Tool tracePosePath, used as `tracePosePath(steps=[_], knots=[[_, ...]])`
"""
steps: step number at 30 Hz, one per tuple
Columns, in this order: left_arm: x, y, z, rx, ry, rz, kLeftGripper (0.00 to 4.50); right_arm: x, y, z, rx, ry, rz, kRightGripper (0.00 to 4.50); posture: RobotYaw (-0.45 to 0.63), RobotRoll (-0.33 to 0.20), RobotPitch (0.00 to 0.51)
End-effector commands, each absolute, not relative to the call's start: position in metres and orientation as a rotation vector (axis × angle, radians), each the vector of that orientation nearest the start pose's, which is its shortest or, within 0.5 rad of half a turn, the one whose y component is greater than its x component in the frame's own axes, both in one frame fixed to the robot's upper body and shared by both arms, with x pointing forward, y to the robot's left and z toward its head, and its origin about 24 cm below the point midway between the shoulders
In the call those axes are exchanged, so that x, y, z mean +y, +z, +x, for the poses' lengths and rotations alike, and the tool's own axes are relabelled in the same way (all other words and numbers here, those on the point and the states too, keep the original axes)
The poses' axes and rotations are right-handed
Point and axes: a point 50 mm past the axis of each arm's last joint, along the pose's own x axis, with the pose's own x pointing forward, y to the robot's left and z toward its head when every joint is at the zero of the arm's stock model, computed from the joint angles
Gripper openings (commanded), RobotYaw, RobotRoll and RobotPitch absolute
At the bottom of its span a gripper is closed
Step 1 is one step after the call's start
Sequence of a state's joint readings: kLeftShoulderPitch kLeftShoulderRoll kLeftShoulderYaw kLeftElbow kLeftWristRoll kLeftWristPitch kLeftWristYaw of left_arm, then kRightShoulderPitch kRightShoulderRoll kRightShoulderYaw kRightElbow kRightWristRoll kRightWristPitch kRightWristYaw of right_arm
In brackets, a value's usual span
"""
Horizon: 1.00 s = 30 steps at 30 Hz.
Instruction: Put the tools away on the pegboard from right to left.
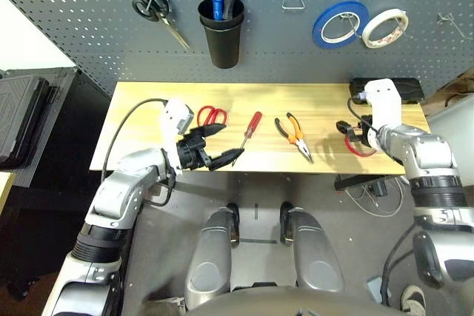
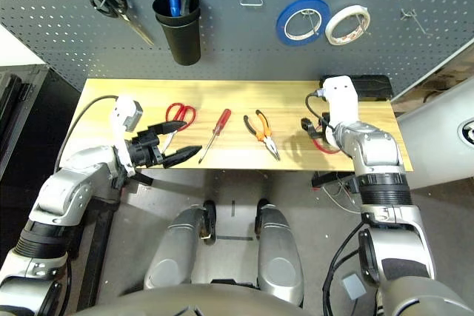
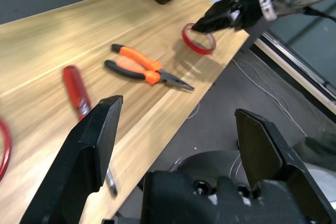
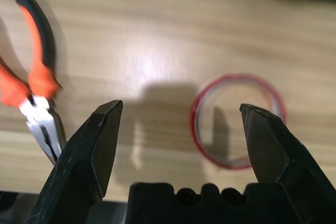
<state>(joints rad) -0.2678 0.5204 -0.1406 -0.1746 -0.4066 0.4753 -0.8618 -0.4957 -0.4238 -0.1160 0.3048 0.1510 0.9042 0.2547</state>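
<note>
1. Both pairs of black fingers are spread wide, left [image 1: 221, 144] and right [image 4: 178, 129], with nothing gripped.
2. Thin red tape ring [image 4: 237, 120] is seen flat on the wooden counter [image 1: 318, 101], just beyond the right fingers.
3. Orange-and-black pliers [image 1: 296, 135], red-handled screwdriver [image 1: 250, 129] and red-handled scissors [image 1: 211, 115] are laid along the counter below the dark grey pegboard [image 1: 259, 42].

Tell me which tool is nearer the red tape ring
Right. The right tool hangs open just over the red tape ring; the left tool is across the table by the red-handled scissors.

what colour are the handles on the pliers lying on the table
Orange and black on the pliers; the left wrist view shows them best.
</note>
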Motion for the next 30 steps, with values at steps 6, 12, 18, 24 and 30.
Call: tracePosePath(steps=[6, 12, 18, 24, 30], knots=[[0.131, 0.102, 0.265, 0.212, -1.150, 0.123, 4.45, -0.245, 0.044, 0.312, 0.776, -0.003, -0.054, 4.50, -0.06, 0.000, 0.323], [0.127, 0.102, 0.262, 0.216, -1.168, 0.125, 4.45, -0.243, 0.032, 0.317, 0.809, -0.013, -0.032, 4.50, -0.05, 0.000, 0.318], [0.127, 0.101, 0.260, 0.213, -1.163, 0.131, 4.45, -0.245, 0.020, 0.322, 0.823, -0.033, -0.038, 4.50, -0.04, 0.000, 0.309], [0.128, 0.099, 0.258, 0.215, -1.154, 0.136, 4.49, -0.245, 0.002, 0.320, 0.861, -0.038, -0.040, 4.32, -0.02, 0.000, 0.296], [0.129, 0.099, 0.258, 0.211, -1.142, 0.142, 4.50, -0.244, -0.004, 0.321, 0.859, -0.012, -0.034, 2.45, -0.01, 0.000, 0.272]])
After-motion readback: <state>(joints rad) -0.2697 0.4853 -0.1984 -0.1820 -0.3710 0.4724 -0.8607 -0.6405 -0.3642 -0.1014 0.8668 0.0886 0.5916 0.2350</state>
